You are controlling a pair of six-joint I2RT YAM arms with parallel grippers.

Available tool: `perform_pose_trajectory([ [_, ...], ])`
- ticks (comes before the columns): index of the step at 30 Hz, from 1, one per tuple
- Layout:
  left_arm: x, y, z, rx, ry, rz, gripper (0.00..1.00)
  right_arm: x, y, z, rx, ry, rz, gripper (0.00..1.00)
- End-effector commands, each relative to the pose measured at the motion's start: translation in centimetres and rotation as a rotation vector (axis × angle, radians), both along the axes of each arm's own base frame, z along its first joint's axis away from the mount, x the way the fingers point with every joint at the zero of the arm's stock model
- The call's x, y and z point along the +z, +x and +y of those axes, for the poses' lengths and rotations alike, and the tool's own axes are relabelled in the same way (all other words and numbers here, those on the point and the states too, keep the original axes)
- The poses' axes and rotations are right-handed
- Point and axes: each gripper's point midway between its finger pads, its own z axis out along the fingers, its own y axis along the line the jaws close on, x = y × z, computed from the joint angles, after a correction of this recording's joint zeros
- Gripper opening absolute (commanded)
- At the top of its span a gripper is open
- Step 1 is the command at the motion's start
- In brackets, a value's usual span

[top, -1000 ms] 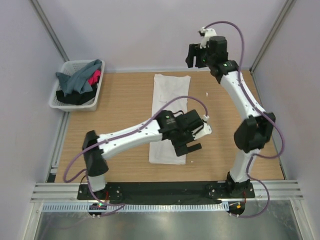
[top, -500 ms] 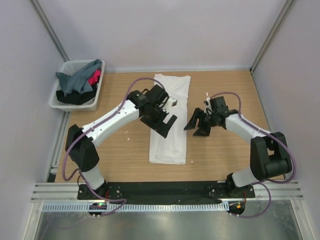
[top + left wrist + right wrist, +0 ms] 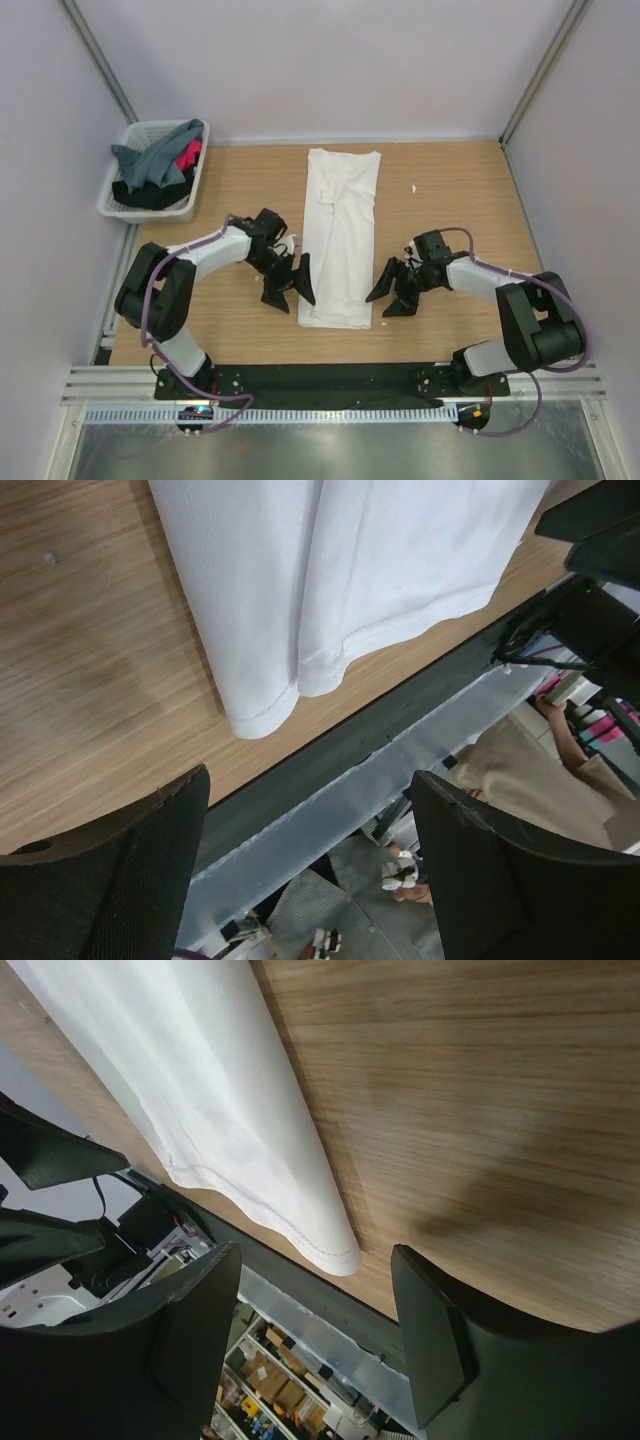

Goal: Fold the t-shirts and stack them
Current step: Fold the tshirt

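A white t-shirt (image 3: 340, 235), folded into a long narrow strip, lies on the wooden table (image 3: 460, 200) from back to front. My left gripper (image 3: 287, 287) is open, low beside the strip's near left edge. My right gripper (image 3: 393, 292) is open, low beside its near right edge. The left wrist view shows the shirt's hem corner (image 3: 330, 590) ahead of the open fingers (image 3: 130, 880). The right wrist view shows the other hem corner (image 3: 240, 1150) ahead of its open fingers (image 3: 440, 1340). Grey-teal, black and pink-red shirts (image 3: 160, 165) lie piled in the basket.
A white plastic lattice basket (image 3: 120, 205) stands at the table's back left corner. A small white scrap (image 3: 414, 188) lies on the wood at the right. The black base rail (image 3: 320, 378) runs along the near edge. Walls close in on three sides.
Both arms have come down from high over the table to low positions, one on each side of the white shirt's near end. The shirt has not moved.
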Motion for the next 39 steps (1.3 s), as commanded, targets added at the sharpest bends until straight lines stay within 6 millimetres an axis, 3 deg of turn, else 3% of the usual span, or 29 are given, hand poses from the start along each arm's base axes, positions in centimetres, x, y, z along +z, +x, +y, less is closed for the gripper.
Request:
perform_pose_trajectory([
  [1,1.6,1.5,-2.1,0.083,-0.14,-0.004,0.82,0.1,0.2,1.0,0.024,0.021,0.011,0.67],
  [9,-1.4,1.6,-0.5,0.147,-0.015,-0.013,0.75,-0.9,-0.1,2.3,0.076,0.001,0.024,0.64],
  [16,-3.9,1.6,0.6,0.179,0.084,-0.016,0.72,-1.9,-2.5,2.1,0.106,-0.026,0.066,0.61],
  [24,-5.0,0.1,-0.4,0.142,0.093,0.0,0.7,-1.9,-3.0,3.8,0.142,0.006,0.061,0.54],
  [28,-5.0,0.3,-1.7,0.121,0.077,-0.011,0.59,-2.1,-3.2,3.9,0.149,0.009,0.06,0.51],
  [39,-5.1,-0.1,-1.7,0.113,0.087,-0.012,0.37,-2.4,-3.5,4.1,0.17,0.013,0.054,0.39],
])
